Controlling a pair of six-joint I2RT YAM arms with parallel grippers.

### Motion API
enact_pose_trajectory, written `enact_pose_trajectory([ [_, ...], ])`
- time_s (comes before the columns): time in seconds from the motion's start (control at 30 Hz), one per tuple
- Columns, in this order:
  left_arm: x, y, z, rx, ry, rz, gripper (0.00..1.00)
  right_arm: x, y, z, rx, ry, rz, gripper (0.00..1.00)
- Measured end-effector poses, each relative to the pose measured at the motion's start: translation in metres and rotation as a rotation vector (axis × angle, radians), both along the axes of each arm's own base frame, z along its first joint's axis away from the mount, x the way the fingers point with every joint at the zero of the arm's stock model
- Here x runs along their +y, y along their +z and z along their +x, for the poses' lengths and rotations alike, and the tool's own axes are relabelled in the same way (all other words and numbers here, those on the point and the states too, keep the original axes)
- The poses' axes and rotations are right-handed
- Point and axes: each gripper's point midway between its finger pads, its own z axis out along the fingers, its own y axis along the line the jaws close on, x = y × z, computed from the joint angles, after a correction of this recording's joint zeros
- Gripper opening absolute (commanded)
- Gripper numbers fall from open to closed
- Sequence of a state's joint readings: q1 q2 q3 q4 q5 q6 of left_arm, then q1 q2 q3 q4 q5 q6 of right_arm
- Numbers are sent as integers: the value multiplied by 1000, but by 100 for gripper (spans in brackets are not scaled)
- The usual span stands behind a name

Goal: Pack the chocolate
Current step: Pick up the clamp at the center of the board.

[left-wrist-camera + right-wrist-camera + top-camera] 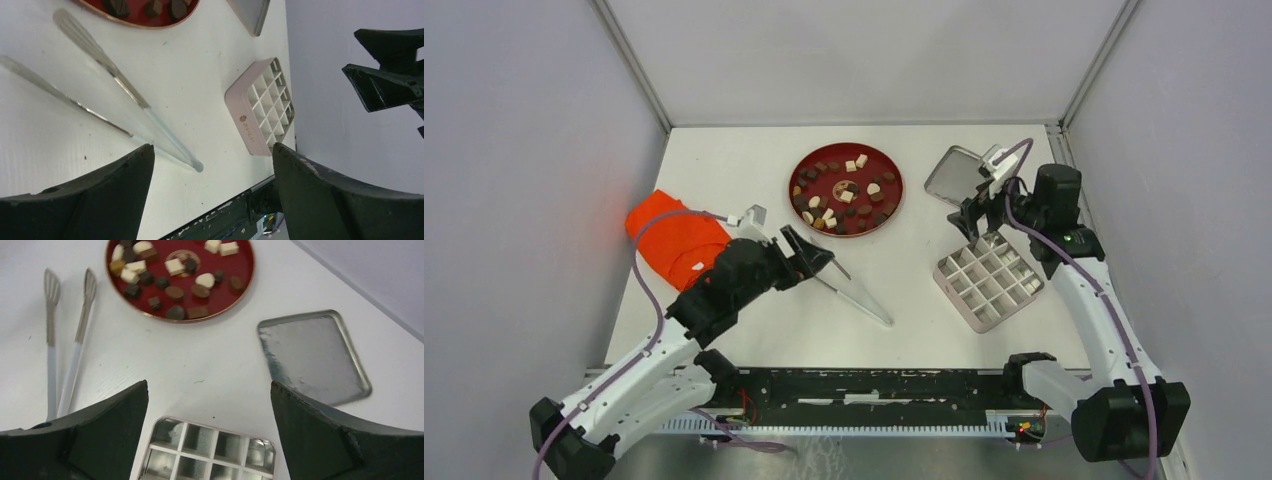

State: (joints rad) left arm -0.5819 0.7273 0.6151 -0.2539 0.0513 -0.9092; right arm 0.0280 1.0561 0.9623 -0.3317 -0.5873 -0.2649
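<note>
The chocolate (844, 195) lies as several small dark, brown and cream pieces on a red plate (894, 200) at the back centre. In the right wrist view the chocolate (175, 266) is at the top. Metal tweezers (856, 292) lie on the table just in front of my left gripper (824, 262), which is open and holds nothing. A pink box with a grid of cells (989, 282) sits at the right, its cells showing bare metal. My right gripper (969, 222) hovers open just behind the box (210, 445), holding nothing.
The box's metal lid (954, 172) lies flat behind the right gripper. An orange cloth (674, 240) sits at the left under the left arm. In the left wrist view the tweezers (120, 80) lie ahead and the box (247, 125) to the right.
</note>
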Motion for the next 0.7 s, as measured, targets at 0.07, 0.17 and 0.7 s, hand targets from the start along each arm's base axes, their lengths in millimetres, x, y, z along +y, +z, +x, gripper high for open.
enact_pose_trajectory([
  [0.07,-10,-10,-11,45,25,13,86,18,-12,-10,-18,117,-37,98],
  [0.17,-26,-36,-30,157,85,96,84,28,-43,-24,-10,209,-72,98],
  [0.7,-72,-86,-17,280,473,661,73,34,-118,-50,67,336,-113,98],
])
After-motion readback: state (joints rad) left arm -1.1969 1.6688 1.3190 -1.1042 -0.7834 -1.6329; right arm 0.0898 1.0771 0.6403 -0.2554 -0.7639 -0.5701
